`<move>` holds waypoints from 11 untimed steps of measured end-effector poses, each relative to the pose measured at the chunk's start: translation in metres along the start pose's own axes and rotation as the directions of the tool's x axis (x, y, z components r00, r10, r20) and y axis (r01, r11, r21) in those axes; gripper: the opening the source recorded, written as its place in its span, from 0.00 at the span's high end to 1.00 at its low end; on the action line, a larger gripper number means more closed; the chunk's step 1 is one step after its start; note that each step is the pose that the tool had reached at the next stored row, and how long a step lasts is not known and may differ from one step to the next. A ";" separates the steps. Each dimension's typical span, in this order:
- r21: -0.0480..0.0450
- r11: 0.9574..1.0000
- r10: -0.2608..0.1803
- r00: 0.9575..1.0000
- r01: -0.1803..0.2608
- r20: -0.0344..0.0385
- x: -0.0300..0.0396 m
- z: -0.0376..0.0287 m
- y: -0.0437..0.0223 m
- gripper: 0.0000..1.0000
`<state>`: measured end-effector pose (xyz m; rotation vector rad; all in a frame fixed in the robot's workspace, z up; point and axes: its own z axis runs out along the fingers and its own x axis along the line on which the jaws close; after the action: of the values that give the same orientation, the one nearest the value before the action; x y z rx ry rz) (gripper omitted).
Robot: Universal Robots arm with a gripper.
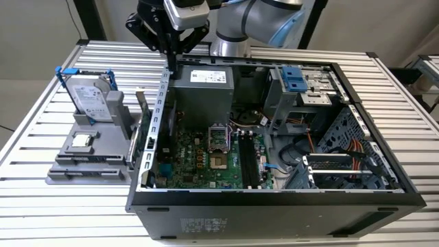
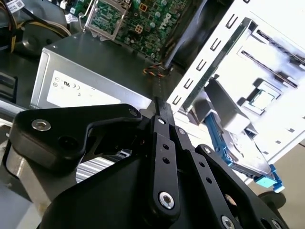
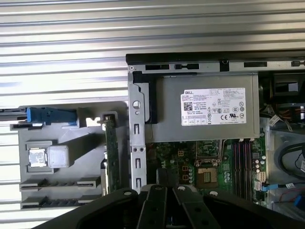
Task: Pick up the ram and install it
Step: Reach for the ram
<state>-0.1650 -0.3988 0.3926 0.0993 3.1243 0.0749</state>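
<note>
The ram's places are the two long slots at the front of the grey holder (image 1: 75,172), outside the open computer case. They also show in both wrist views (image 3: 112,152) (image 2: 223,61). My gripper (image 1: 172,66) hangs above the case's back corner, over the edge of the power supply (image 1: 202,92), far behind the ram's slots and toward the exterior view's right of them. Its black fingers meet at the tip (image 2: 159,105) (image 3: 164,175), shut with nothing between them. Dark memory slots (image 1: 245,154) lie on the motherboard inside the case.
On the holder stand a silver hard drive in a blue frame (image 1: 92,98) and a small square silver chip (image 1: 82,140). Cables and drive cages (image 1: 343,154) crowd the case at the exterior view's right. The case and the holder rest on a slatted metal table (image 1: 41,211).
</note>
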 end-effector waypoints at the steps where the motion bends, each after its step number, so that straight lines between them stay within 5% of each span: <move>1: 0.000 1.000 -0.002 1.000 0.002 0.000 0.0014 0.0000 -0.0001 1.00; 11: 0.000 1.000 -0.024 1.000 0.024 -0.001 0.0154 -0.0002 -0.0010 1.00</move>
<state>-0.1804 -0.3988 0.3926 0.0612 3.1258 0.0753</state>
